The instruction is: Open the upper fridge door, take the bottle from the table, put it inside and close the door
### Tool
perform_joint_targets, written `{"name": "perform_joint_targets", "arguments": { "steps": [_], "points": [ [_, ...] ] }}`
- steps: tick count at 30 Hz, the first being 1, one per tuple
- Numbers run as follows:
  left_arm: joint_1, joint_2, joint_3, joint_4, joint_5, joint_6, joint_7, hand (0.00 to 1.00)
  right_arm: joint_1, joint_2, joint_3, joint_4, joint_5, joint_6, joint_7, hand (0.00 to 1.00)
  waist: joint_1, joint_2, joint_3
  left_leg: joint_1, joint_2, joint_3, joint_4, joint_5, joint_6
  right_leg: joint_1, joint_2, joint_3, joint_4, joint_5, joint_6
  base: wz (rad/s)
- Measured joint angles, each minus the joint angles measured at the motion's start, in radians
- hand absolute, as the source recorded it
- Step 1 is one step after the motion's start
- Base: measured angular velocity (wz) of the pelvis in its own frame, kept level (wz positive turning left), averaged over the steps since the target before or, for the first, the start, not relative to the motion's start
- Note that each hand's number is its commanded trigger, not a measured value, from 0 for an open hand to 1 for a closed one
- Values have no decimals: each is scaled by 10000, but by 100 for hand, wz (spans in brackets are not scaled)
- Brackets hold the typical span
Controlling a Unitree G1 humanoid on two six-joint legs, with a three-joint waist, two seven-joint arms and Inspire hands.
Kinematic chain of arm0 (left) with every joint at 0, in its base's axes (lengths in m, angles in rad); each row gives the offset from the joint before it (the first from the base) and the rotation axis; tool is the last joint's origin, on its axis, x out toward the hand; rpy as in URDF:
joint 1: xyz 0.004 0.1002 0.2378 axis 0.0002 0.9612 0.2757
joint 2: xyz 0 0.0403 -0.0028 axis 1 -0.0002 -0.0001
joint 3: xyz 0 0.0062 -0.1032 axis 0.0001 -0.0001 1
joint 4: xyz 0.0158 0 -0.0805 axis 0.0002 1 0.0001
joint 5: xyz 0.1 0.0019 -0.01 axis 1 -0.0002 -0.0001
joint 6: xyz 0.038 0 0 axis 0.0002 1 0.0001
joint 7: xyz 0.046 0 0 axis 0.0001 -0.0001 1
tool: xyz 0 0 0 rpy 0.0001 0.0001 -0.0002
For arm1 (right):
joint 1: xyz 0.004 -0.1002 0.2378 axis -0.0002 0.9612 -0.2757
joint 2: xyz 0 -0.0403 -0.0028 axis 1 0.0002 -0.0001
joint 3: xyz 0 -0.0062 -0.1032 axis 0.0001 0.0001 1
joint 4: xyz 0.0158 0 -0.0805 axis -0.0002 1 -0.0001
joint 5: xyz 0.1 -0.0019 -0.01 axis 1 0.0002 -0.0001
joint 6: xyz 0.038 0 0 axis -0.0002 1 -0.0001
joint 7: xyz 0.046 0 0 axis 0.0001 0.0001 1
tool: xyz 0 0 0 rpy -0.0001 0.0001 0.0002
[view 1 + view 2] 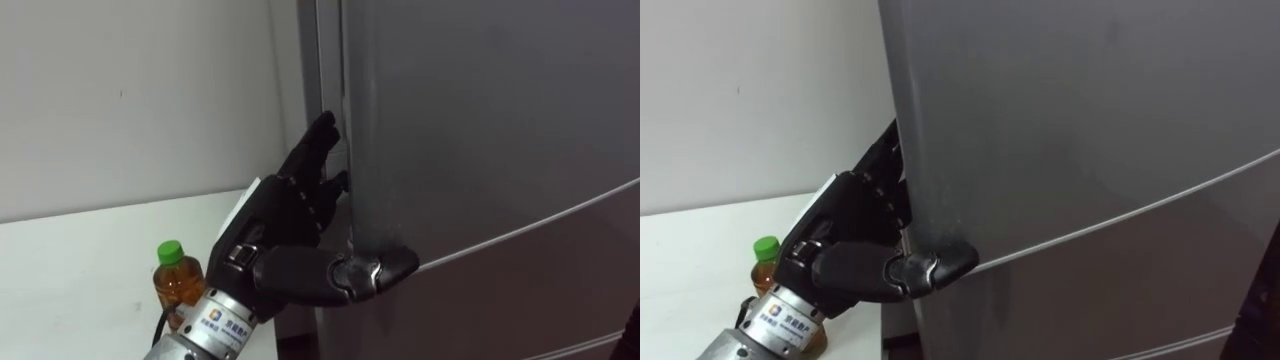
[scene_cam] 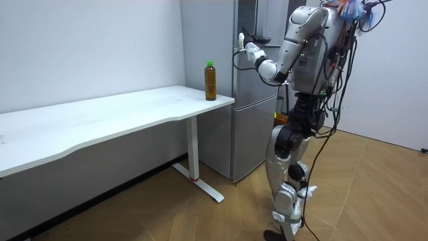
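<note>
The grey fridge stands in the upper middle of the room view, against the white wall, and the robot is on its feet right in front of it, at the frame's right. In the eye views the upper door takes up the right half of the frame, slightly ajar, with the seam to the lower door slanting across the lower right.

The long white bench runs from the room view's left edge up to the fridge's side.

The left hand comes in from the lower left of the left eye view and is up at the door's left edge. Its black fingers lie nearly straight along that edge, while the thumb bends across the door's front, so the edge sits pinched between them. A white sticker with a small logo and print sits on the wrist cuff (too small to read from here).

The bottle is upright on the bench's end nearest the fridge, at the lower left of the left eye view just behind the wrist, held by nothing. It has amber liquid and a green cap; I cannot make out any writing on it.
</note>
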Motion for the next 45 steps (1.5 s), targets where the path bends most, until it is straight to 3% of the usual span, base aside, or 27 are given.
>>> {"name": "perform_joint_targets", "arguments": {
  "steps": [8, 22, 35, 45],
  "points": [
    [1, 1, 3, 8, -114, 15, 68, 0, 56, -140, 1, 3, 214, 0, -8, 0, -15, 56, -27, 140, 42, 579, -124, -12, 71, 4, 11, 262, 4, 129, 65, -8],
    [2, 8, 3, 76, -120, 2, 68, 0, 122, -326, -17, -6, 344, -28, -217, 0, -19, 63, -22, 263, 34, 840, -230, -52, 138, 5, 19, 449, 3, 175, 108, -4],
    [88, 1, 3, 421, -871, -232, 80, 0, 219, -462, -103, -185, 348, -54, -291, 0, -166, 208, -42, 270, 42, 1458, -264, -92, 201, -129, 2, 706, 7, 326, 194, -5],
    [108, -6, -109, 472, -877, -250, 79, 0, 206, -523, -31, -143, 418, -134, -313, 0, -181, 221, -41, 273, 18, 1548, -237, -70, 251, -132, -33, 710, 4, 428, 205, -2]
  ]
}}
